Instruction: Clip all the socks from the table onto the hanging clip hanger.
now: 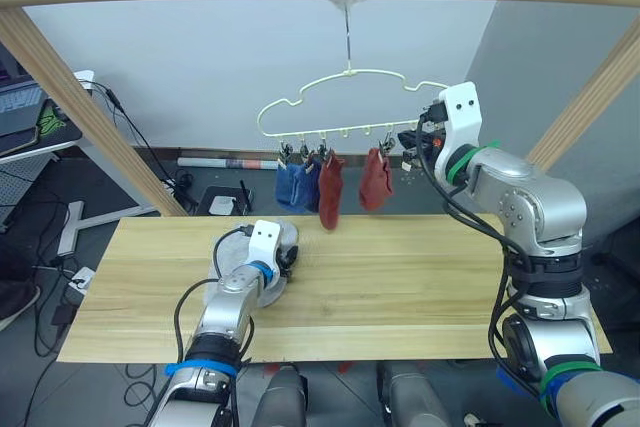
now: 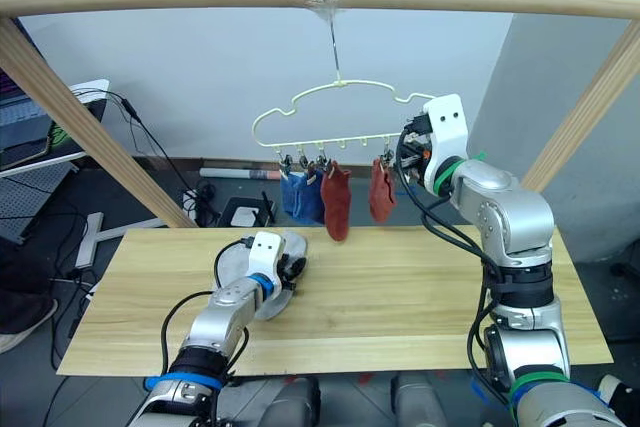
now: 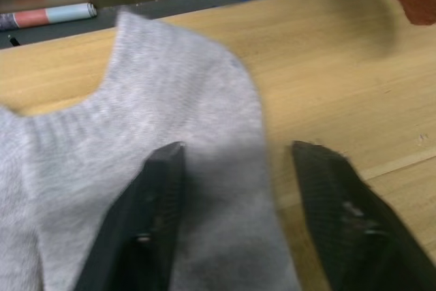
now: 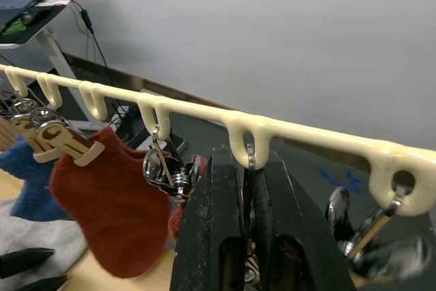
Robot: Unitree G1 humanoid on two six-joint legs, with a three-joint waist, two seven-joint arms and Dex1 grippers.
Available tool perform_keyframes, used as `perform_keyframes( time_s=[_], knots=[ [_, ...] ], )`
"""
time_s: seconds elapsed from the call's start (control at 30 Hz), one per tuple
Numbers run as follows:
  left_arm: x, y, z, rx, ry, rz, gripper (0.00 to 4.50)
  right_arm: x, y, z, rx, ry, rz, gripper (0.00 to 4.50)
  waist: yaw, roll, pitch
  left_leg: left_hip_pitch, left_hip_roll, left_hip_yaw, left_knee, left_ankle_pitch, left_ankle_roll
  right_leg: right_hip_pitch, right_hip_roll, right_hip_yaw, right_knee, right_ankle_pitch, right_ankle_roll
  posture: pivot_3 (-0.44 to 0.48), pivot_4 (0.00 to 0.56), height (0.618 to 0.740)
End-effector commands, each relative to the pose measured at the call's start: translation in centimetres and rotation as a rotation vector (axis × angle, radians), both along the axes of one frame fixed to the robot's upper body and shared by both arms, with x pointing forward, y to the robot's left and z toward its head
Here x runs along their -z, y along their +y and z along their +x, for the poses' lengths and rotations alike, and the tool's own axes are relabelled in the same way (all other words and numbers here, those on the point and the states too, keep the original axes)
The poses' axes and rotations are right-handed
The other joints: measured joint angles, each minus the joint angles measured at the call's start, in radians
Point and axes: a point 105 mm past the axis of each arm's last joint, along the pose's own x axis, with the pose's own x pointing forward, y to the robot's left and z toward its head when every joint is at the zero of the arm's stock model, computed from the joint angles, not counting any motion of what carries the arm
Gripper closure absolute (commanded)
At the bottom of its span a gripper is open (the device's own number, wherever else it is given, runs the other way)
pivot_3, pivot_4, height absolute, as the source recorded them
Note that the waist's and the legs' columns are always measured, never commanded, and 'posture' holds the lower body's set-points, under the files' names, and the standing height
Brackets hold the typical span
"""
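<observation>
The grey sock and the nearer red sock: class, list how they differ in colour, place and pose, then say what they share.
Colour: the grey sock is light grey; the red sock is rust red.
Place: the grey sock lies on the table; the red sock hangs from the clip hanger.
Pose: the grey sock is flat; the red sock dangles.
Shared: both are short knit ankle socks.

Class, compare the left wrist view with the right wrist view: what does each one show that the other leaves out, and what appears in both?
Left wrist view alone: the open left gripper straddling a grey sock, and the broad table around it.

Right wrist view alone: the clip hanger with its metal clips, and the right gripper closed on a clip below the bar.

Both: a hanging rust red sock, a blue sock, and some grey sock and table.
</observation>
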Motion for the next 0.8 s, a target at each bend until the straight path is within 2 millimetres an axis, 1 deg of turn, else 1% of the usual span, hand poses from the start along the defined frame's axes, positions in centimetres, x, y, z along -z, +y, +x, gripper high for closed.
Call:
perform_keyframes(
  time_s=[0.03,0.07,0.13,0.17,0.23,0.3,0.4,0.5,0.53,0.63,0.67,0.73,0.8],
  knots=[
    [-0.2,-2.2,-1.2,0.088,-0.003,-0.071,3.36,-2.1,0.0,-0.4,-0.017,-0.044,0.031,4.50,0.001,0.000,0.000,0.000,0.000,0.000,0.000,0.000,0.000,0.000,0.000,0.000,0.000,0.000,0.000,-0.010,0.216,0.740],
    [-0.6,-2.8,-1.4,0.112,-0.022,-0.083,3.62,-2.1,-0.1,-0.4,-0.017,-0.040,0.034,4.50,0.001,0.000,0.000,0.000,0.000,0.000,0.000,0.000,0.000,0.000,0.000,0.000,0.000,0.000,0.000,-0.010,0.215,0.740],
    [-1.2,-4.5,-2.4,0.182,-0.036,-0.125,4.13,-2.0,-0.3,-0.4,-0.004,-0.013,0.063,4.50,0.002,0.000,0.000,-0.001,0.000,0.000,0.000,0.000,0.000,0.000,0.000,0.000,0.000,0.000,0.000,-0.011,0.214,0.740],
    [-1.5,-5.2,-3.0,0.216,-0.042,-0.142,4.46,-1.9,-0.5,-0.3,0.007,0.005,0.086,4.50,0.001,0.000,0.000,-0.001,0.000,0.000,0.000,0.000,0.000,-0.001,0.000,0.000,0.000,0.000,0.000,-0.013,0.213,0.740],
    [-2.2,-6.4,-3.7,0.268,-0.071,-0.158,4.49,-1.8,-0.7,-0.2,0.021,0.029,0.117,4.50,0.000,0.000,0.000,-0.001,0.000,0.000,0.000,0.000,0.000,-0.001,0.000,0.000,0.000,0.000,0.000,-0.016,0.213,0.740],
    [-3.8,-8.2,-4.2,0.341,-0.132,-0.202,4.49,-1.8,-0.9,-0.1,0.034,0.058,0.155,4.50,0.001,0.000,0.000,-0.001,0.000,0.000,0.000,0.000,0.000,-0.001,0.000,0.000,0.000,0.000,0.000,-0.022,0.209,0.740],
    [-5.8,-9.8,-4.6,0.412,-0.204,-0.246,4.49,-1.9,-1.1,-0.1,0.047,0.090,0.195,4.50,0.001,0.000,0.000,-0.001,0.000,0.000,0.000,0.000,0.000,-0.001,0.000,0.000,0.000,-0.001,-0.001,-0.022,0.209,0.740],
    [-9.8,-12.4,-4.8,0.520,-0.342,-0.309,4.49,-1.8,-1.8,0.0,0.072,0.170,0.265,4.50,0.002,0.000,0.000,-0.001,0.000,0.000,0.000,0.000,0.000,-0.001,0.000,0.000,0.000,-0.001,-0.001,-0.026,0.208,0.740],
    [-11.1,-13.1,-4.7,0.548,-0.389,-0.315,4.49,-1.7,-2.1,0.0,0.088,0.208,0.300,4.50,0.004,0.000,0.000,-0.001,0.000,0.000,0.000,0.000,0.000,-0.001,0.000,0.000,0.000,-0.001,-0.001,-0.025,0.196,0.740],
    [-13.2,-14.0,-4.2,0.570,-0.464,-0.331,4.49,-1.7,-2.4,0.0,0.118,0.287,0.378,4.50,0.005,0.000,0.000,-0.002,0.000,0.000,0.001,0.000,0.000,-0.001,0.000,0.000,-0.001,0.000,-0.001,-0.035,0.188,0.740],
    [-13.5,-14.1,-4.1,0.569,-0.473,-0.337,4.49,-1.8,-2.4,0.0,0.123,0.301,0.391,4.50,0.005,0.001,0.000,-0.002,0.000,0.000,0.001,0.000,0.000,-0.001,0.000,0.000,0.000,0.000,-0.001,-0.035,0.188,0.740],
    [-14.8,-15.0,-3.7,0.571,-0.520,-0.352,4.49,-1.8,-2.5,-0.1,0.143,0.332,0.414,4.50,0.003,0.001,0.000,-0.002,0.000,0.000,0.000,0.000,0.000,-0.001,0.000,-0.001,0.000,0.000,-0.001,-0.044,0.185,0.740],
    [-15.6,-15.4,-3.5,0.566,-0.540,-0.365,4.49,-1.9,-2.4,-0.1,0.152,0.345,0.419,4.50,0.005,0.001,0.000,-0.002,0.000,0.000,0.000,0.000,0.000,-0.001,0.000,-0.001,0.000,0.000,-0.001,-0.044,0.185,0.740]
  ],
)
